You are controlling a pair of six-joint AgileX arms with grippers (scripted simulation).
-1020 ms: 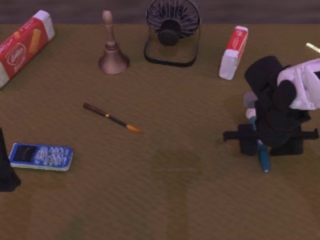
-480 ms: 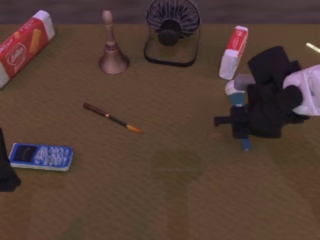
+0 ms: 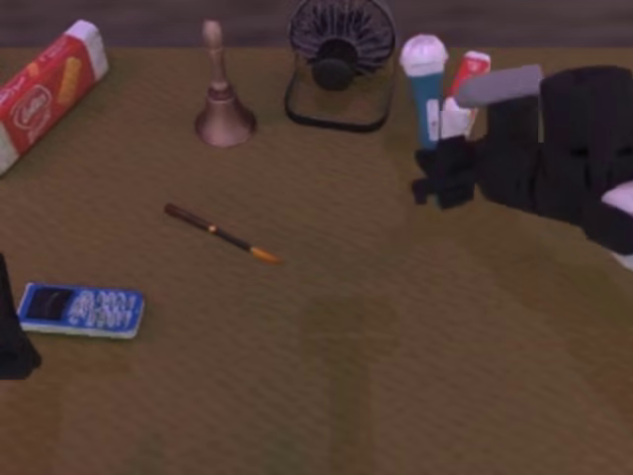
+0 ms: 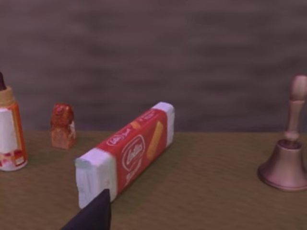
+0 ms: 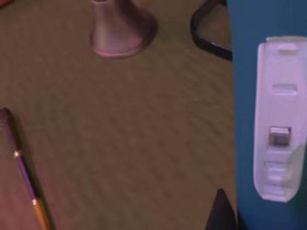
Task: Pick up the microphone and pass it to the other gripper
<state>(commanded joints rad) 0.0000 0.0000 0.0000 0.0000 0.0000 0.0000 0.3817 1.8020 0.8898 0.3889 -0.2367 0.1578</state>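
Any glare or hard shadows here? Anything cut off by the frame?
Top view: no glare, only a faint dark patch on the table; left gripper cut by the edge. Right wrist view: microphone, in the right gripper, runs out of frame.

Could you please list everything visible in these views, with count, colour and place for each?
microphone: one, teal handle, pale head, held up at the top view's upper right
fan: one, black, far edge, centre
bell: one, bronze, left of the fan
biscuit packs: two, red and white, far left and behind the microphone
brush: one, brown, orange tip, mid-table
phone: one, blue, left side
bottle and small red figure: one each, left wrist view only
table: one, olive-brown
right gripper: black, jaws shut on the microphone
left gripper: black, parked at left edge
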